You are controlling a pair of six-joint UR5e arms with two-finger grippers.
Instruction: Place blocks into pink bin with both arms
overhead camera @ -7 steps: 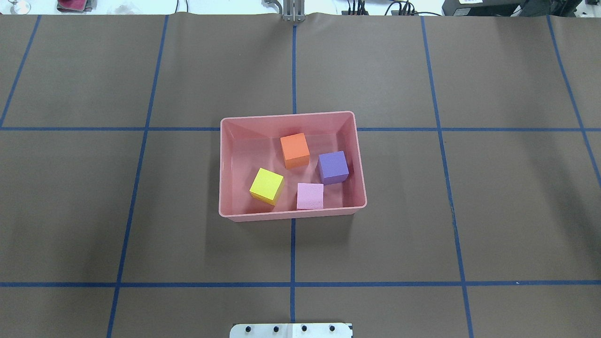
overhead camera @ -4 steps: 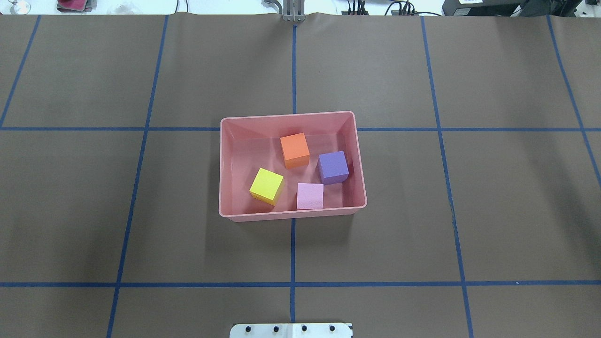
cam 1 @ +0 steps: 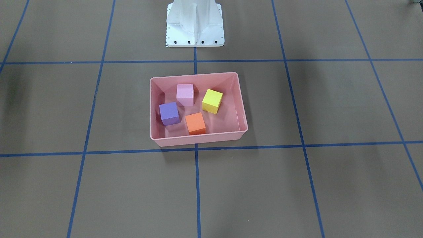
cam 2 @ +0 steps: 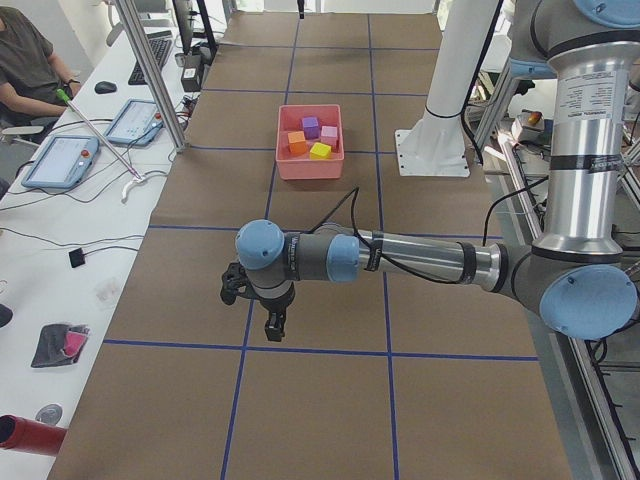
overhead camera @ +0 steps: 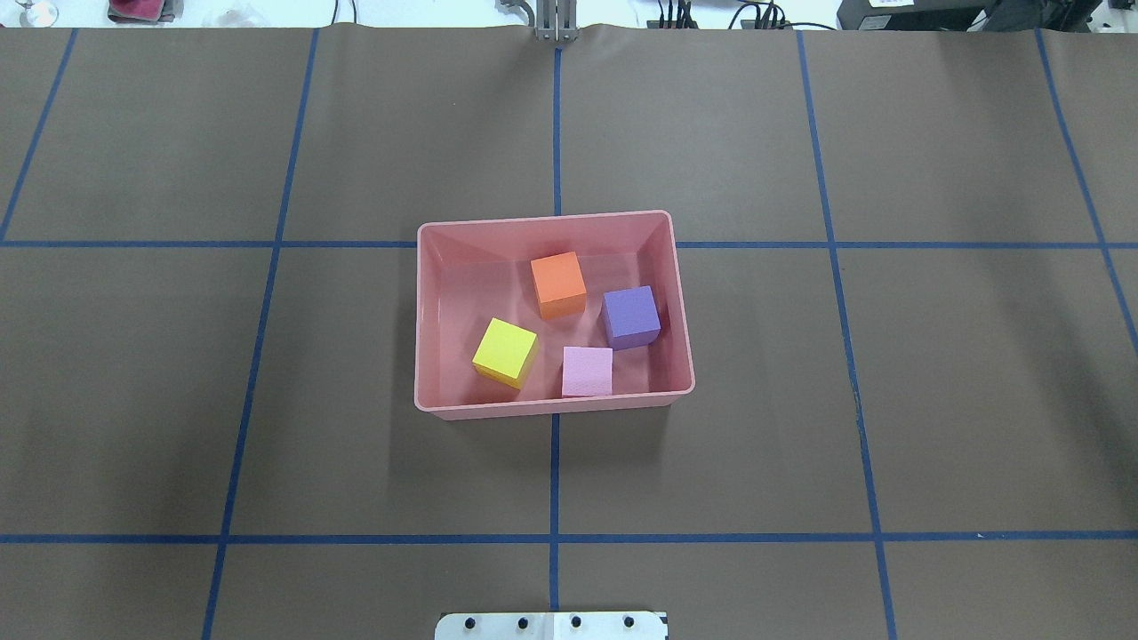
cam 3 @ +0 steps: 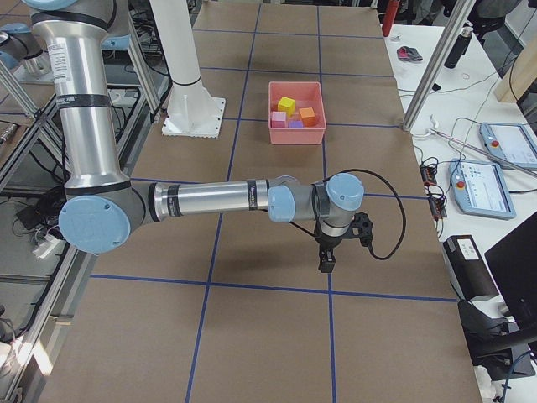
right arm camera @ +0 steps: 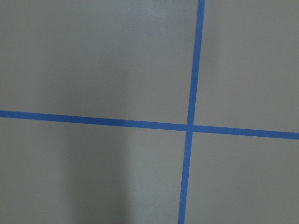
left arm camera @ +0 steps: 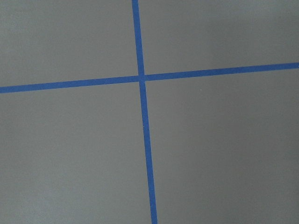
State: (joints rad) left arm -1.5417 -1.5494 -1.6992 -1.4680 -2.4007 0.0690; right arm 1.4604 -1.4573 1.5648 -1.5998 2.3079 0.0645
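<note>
The pink bin (overhead camera: pixel 551 407) sits at the table's middle; it also shows in the front-facing view (cam 1: pixel 198 138). Inside it lie the orange block (overhead camera: pixel 558 283), the purple block (overhead camera: pixel 631 316), the yellow block (overhead camera: pixel 505 350) and the light pink block (overhead camera: pixel 587 370), all apart from each other. My left gripper (cam 2: pixel 270 325) hangs over bare table far from the bin, seen only in the left side view. My right gripper (cam 3: pixel 325 264) also hangs over bare table away from the bin, seen best in the right side view. I cannot tell whether either is open or shut. Both wrist views show only brown table and blue tape.
The white pedestal base (cam 1: pixel 195 26) stands behind the bin. Blue tape lines (overhead camera: pixel 553 480) grid the brown table. Side desks hold tablets (cam 2: pixel 65 160) and cables, and a person (cam 2: pixel 25 60) sits at one.
</note>
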